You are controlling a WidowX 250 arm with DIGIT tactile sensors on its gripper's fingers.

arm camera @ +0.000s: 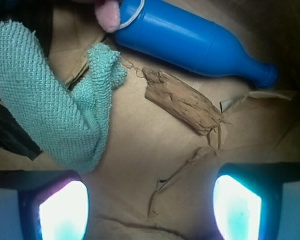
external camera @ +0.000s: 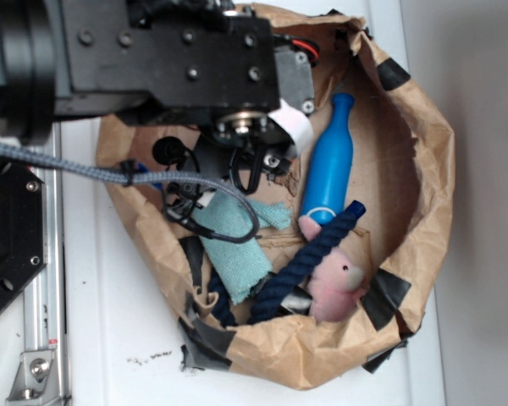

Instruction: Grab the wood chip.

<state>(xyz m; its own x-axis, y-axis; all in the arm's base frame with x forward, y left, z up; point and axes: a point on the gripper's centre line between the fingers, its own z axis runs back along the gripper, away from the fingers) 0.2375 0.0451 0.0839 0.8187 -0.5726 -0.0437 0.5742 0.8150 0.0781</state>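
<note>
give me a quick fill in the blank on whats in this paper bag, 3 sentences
1. The wood chip lies just beside the ____ bottle.
2. The teal ____ lies apart from the chip, on the side away from the bottle's neck.
3. The claw is ____, with nothing between its fingers.

Missing words: blue; cloth; open

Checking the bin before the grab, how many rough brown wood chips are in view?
1. The rough brown wood chip lies flat on the paper floor just below the blue plastic bottle, right of the teal cloth. Others may hide under the cloth.
</note>
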